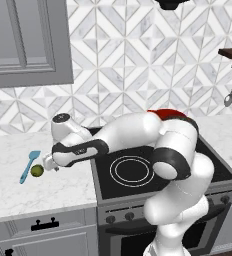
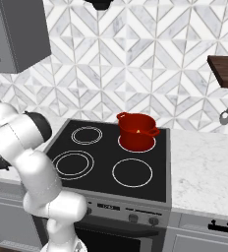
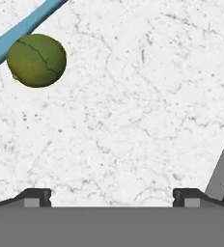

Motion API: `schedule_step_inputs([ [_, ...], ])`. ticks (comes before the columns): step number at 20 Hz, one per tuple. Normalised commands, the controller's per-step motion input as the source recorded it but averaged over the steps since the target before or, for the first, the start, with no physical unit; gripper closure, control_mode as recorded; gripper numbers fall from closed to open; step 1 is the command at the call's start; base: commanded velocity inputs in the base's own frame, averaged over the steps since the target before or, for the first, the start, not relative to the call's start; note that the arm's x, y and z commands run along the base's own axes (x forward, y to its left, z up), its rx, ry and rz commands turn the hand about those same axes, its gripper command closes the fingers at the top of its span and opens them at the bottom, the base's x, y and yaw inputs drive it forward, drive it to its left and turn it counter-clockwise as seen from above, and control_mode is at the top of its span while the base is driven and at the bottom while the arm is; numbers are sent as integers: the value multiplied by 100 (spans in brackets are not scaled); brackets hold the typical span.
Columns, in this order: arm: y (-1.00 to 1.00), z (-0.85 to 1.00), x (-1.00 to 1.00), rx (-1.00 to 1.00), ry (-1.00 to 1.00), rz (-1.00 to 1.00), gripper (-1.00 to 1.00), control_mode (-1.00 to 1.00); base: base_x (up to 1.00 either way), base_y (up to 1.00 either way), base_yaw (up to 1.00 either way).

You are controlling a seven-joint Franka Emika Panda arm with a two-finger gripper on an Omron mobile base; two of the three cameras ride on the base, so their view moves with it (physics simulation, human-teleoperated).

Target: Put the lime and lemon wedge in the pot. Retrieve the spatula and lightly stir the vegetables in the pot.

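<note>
Two dark fingertips (image 3: pixel 36 197) of the tool (image 3: pixel 112 198) stand wide apart over bare marble, clamped on nothing; the lime (image 3: pixel 36 60) lies beyond them on the counter (image 1: pixel 53 187) left of the stove, touching the spatula (image 1: pixel 30 166). The pot (image 2: pixel 136 130) sits on the stove's back right burner, with something small and yellow inside.

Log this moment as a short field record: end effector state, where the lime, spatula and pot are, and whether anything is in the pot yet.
end effector: open, holding nothing, above the marble counter left of the stove
lime: on the counter, beside the spatula, ahead of the fingertips and off to one side
spatula: light blue, lying on the counter
pot: red, on the stove's rear burner
pot contents: a small yellow spot inside; cannot tell what it is
</note>
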Motion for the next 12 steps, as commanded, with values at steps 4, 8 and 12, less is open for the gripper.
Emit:
schedule_step_inputs([
  [4, 49, 0, 9, 2, 2, 0, -100, -100, 0, 0, 0],
  [8, 56, 0, 1, 0, 2, 0, -100, -100, 0, 0, 0],
  [12, 59, 0, 1, 0, 3, 0, -100, -100, 0, 0, 0],
])
